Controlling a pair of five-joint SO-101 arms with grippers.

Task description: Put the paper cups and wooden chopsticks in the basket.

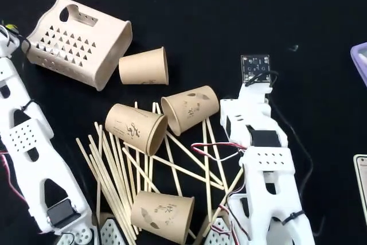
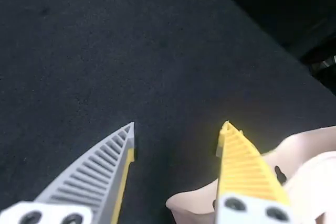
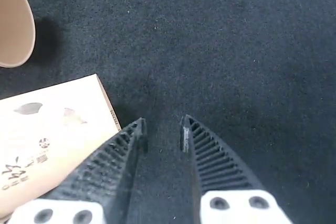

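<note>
Covering cloth [image 1: 189, 21]: black, spread over the whole table.
left arm [image 1: 28, 153]: along the left edge, reaching to the far left corner.
right arm [image 1: 261, 159]: right of the pile, stretched toward the middle.
basket [image 1: 77, 41]: far left, tipped on its side with the mouth facing left; nothing visible inside.
paper cups [image 1: 136, 127]: four, all lying down; far cup [image 1: 144, 67] at the basket's bottom end, two in the middle, near cup [image 1: 163, 215] at the near edge.
chopsticks [image 1: 114, 170]: scattered under and between the cups, near centre.
left gripper [image 2: 179, 126]: spread wide, empty, over bare cloth just beside the basket's edge.
right gripper [image 3: 163, 120]: only a narrow gap, empty, just beside the middle cup [image 3: 47, 129].
step, as I judge it: standing the basket up. For the first cup after that, widen the right fingers, put one inside the rim and squeeze lightly so the paper doesn't buckle. The basket probably needs standing up first.
</note>
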